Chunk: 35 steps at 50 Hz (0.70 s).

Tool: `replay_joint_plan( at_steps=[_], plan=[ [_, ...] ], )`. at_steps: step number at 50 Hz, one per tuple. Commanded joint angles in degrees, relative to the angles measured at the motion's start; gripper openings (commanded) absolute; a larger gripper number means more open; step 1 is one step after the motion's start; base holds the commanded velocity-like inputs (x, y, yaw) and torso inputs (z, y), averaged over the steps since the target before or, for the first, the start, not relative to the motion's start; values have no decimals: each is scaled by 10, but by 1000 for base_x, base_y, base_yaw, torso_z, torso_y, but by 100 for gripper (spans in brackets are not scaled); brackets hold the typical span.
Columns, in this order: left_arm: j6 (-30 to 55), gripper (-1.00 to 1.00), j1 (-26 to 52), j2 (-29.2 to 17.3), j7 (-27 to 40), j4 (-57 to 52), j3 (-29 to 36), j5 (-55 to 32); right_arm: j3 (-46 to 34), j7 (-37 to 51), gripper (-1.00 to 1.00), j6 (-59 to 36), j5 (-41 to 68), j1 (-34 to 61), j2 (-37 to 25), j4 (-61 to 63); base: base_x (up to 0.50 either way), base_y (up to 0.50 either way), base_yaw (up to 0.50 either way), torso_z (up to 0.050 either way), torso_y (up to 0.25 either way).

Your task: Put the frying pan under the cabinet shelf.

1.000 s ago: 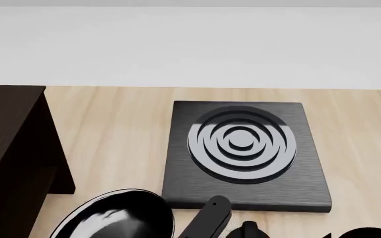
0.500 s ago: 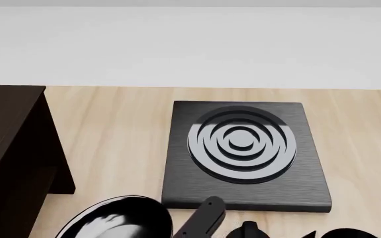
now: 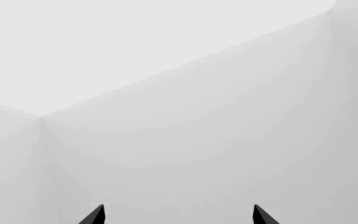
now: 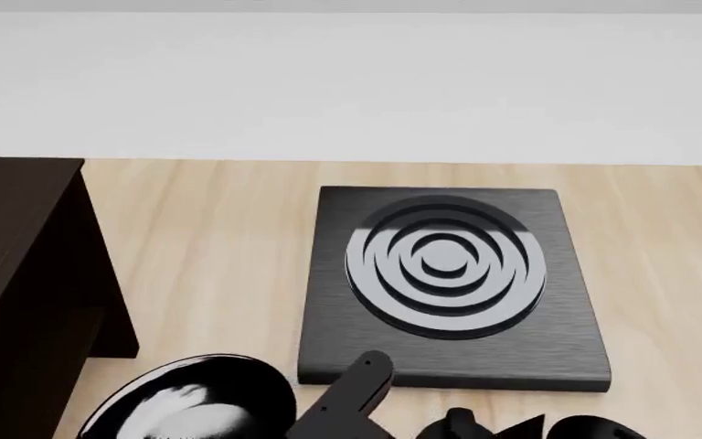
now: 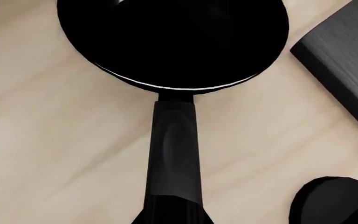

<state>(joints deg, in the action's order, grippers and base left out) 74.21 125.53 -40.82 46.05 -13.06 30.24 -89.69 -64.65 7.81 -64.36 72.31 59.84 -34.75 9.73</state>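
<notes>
The frying pan [image 4: 186,407], glossy black with a thin silvery rim, is at the bottom left of the head view, just right of the dark brown cabinet shelf [image 4: 15,274]. Its long handle [image 4: 354,393] points down and right, in front of the stove plate. In the right wrist view the pan [image 5: 173,37] fills the top and its handle [image 5: 174,154] runs straight into my right gripper [image 5: 169,215], which is shut on it. My left gripper [image 3: 177,215] is open and empty, facing bare white walls; only its two fingertips show.
A square black stove plate [image 4: 449,283] with concentric rings lies on the light wooden table [image 4: 217,247], right of the pan; its corner shows in the right wrist view [image 5: 347,56]. Dark parts of my right arm [image 4: 455,425] sit at the bottom edge. A white wall is behind.
The pan and its handle have moved left, toward the cabinet shelf, held by my right gripper. The right arm parts have shifted left too.
</notes>
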Motion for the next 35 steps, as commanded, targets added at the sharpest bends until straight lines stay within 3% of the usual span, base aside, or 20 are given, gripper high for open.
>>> replay_joint_plan(
  at_steps=[1,35],
  plan=[
    [2,100,1,-3,8,-6,1,-11,-11,-47,-100,35,-66,8,38,-63,0,0,0,0,0],
    [-4,100,-7,-17,20,-23,-1,-20,-65,-91,-100,29,-103,7,101,-152,0,0,1,0,0]
  ],
)
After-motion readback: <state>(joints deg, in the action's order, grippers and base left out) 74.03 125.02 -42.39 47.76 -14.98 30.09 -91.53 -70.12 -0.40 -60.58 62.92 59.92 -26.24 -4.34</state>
